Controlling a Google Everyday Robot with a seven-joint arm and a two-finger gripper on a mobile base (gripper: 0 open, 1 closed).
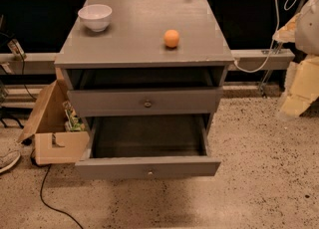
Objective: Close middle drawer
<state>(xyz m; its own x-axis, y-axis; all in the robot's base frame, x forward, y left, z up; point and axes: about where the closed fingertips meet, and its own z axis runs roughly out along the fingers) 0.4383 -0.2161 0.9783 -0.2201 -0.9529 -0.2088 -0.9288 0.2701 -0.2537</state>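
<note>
The middle drawer (147, 166) is pulled far out of the grey cabinet (144, 29). Its narrow front faces me with a small brass knob (149, 172) at the centre, and its dark inside (147, 136) looks empty. Above it, the taller-fronted top drawer (144, 101) with its knob (147, 104) stands slightly out, with a dark gap under the cabinet top. The lowest drawer is hidden beneath the open middle one. My gripper is partly in view at the right edge of the camera view.
A white bowl (95, 16) and an orange ball (171, 38) sit on the cabinet top. An open cardboard box (52, 133) stands left of the cabinet, beside a shoe (7, 161) and a black cable (50, 198). Pale yellowish shapes (301, 81) and white cable (271, 34) are at right.
</note>
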